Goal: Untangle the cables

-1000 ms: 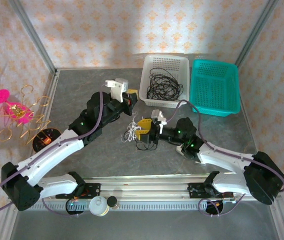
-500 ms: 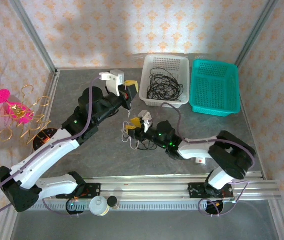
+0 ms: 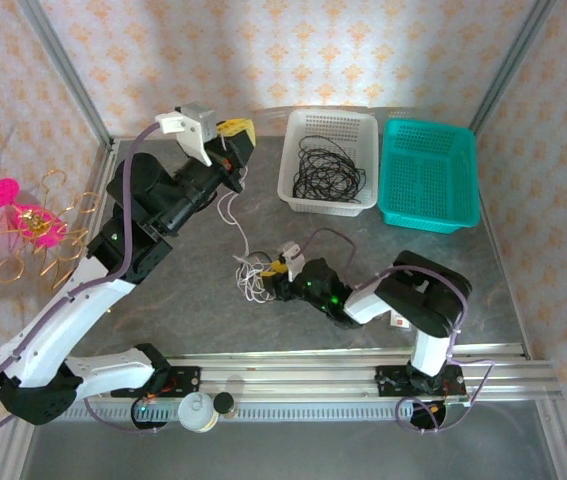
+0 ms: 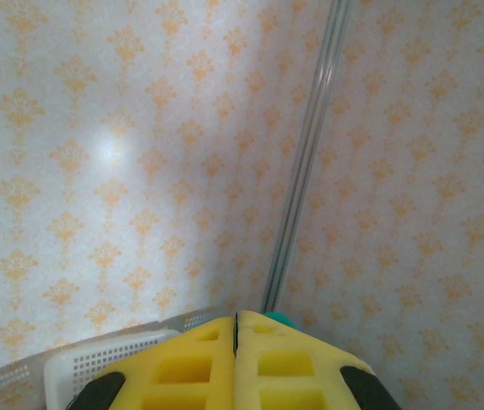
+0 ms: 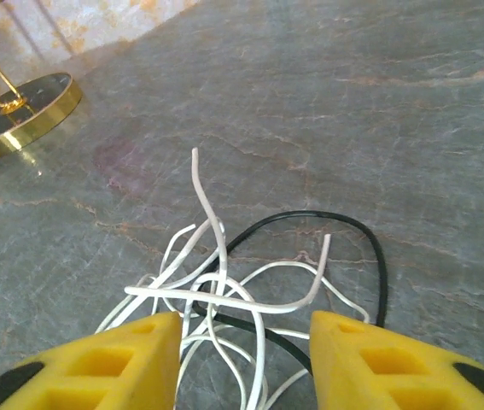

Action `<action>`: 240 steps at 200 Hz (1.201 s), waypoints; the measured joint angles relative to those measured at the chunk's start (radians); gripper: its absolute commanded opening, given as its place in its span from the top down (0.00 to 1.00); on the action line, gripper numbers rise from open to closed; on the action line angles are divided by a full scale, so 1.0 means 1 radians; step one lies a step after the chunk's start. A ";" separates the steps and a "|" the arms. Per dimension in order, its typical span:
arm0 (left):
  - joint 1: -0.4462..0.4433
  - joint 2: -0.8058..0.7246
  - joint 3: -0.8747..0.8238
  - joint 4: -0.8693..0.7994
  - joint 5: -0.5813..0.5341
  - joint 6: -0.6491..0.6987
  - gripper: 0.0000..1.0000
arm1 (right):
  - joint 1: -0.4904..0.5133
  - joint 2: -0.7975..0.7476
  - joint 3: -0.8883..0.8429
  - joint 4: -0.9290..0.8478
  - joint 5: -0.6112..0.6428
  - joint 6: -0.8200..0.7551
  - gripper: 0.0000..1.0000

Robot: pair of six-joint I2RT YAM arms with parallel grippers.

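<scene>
Grey stone tabletop [image 3: 198, 320] — cables [image 5: 224, 299] — wallpaper [image 3: 263, 50]

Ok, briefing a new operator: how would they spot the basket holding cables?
At the far edge of the table two baskets sit side by side. It is the white basket on the left; unlike the empty teal basket, it holds coiled black cables.

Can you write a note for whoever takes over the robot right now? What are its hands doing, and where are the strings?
Left gripper: raised, jaws shut, apparently pinching a white cord that runs down to the tangle.
Right gripper: low over the tangle on the table, jaws open, holding nothing.
Black cords lie coiled in the white basket.
Done: one white cord partly drawn out.
Left: white and black cords in the tangle need separating.
</scene>
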 measured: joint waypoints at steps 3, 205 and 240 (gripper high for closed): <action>0.000 0.002 0.000 -0.003 -0.001 0.000 1.00 | 0.000 -0.017 -0.002 -0.012 0.002 0.000 0.53; 0.000 0.005 -0.086 -0.054 0.020 0.003 1.00 | -0.209 -0.618 -0.001 -0.393 -0.553 -0.113 0.42; 0.000 0.005 -0.085 -0.058 0.023 -0.005 1.00 | -0.140 -0.477 0.046 -0.344 -0.611 -0.150 0.48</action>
